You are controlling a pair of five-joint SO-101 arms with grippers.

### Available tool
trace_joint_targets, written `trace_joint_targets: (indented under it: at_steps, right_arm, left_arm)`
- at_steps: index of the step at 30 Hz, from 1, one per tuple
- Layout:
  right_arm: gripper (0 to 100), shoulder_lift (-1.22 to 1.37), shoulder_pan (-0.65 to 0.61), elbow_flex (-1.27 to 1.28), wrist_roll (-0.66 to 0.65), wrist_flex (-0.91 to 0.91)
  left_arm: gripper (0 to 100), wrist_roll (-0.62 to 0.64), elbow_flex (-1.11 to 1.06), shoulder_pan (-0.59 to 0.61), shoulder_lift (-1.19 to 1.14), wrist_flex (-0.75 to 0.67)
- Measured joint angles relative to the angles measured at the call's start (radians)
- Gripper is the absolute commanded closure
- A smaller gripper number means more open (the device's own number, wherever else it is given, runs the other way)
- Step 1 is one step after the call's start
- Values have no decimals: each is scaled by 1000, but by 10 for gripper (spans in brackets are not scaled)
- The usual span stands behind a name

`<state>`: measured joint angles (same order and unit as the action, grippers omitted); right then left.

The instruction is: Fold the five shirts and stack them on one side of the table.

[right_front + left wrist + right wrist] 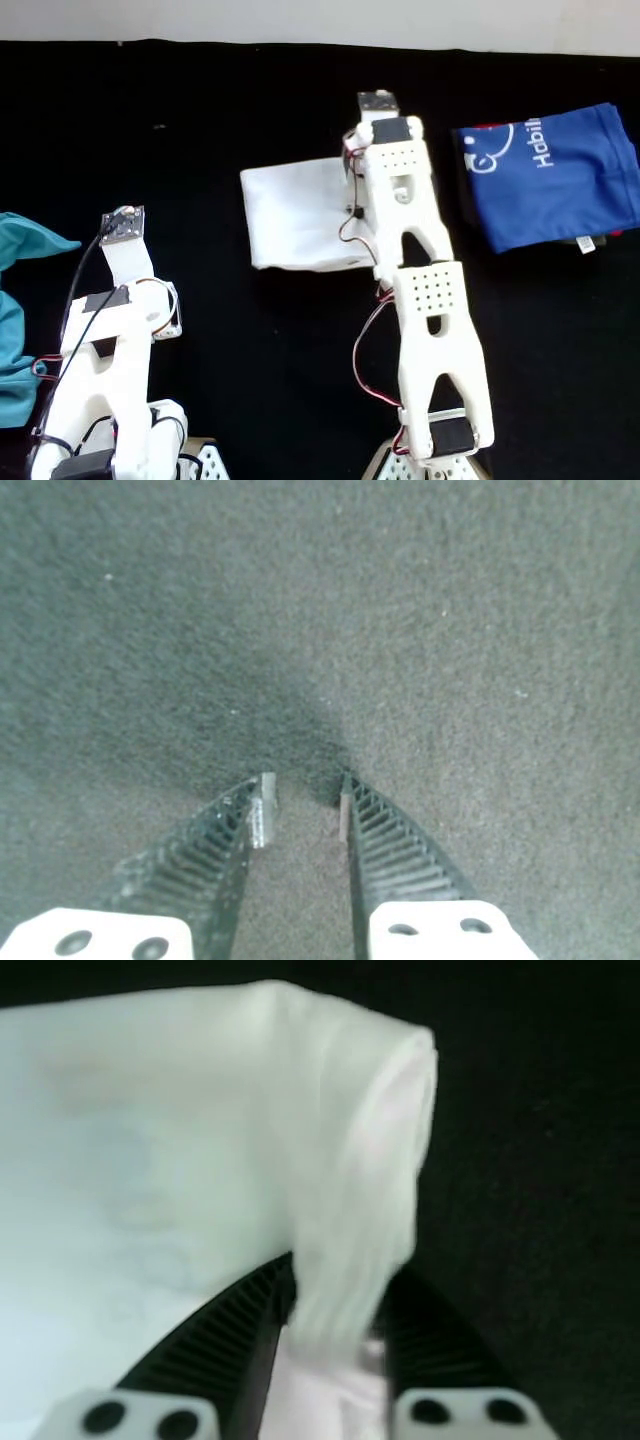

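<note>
Right gripper [335, 1300] clamps 1 rolled edge of the white shirt [295, 225], apparently to move it; left gripper [305, 805], jaws slightly apart, is down at the table.

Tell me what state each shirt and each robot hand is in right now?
white shirt: folded over, one edge gripped by the right hand.
blue shirt: folded, lying flat.
teal shirt: crumpled, not folded.
left hand: slightly open, empty.
right hand: shut on the white shirt.
</note>
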<state>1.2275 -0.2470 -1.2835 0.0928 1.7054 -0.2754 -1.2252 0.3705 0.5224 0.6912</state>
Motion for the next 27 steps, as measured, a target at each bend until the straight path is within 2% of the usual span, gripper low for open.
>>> trace_joint_targets:
  at_steps: [10,20,27]
  right_arm:
    - [993,-41,68,-129,-83,46]
    - [993,-586,107,319,-269,48]
    - [993,-872,252,407,-425,48]
  left_arm:
    - [878,0,0,0,0,0]
    - [878,0,0,0,0,0]
    - [878,0,0,0,0,0]
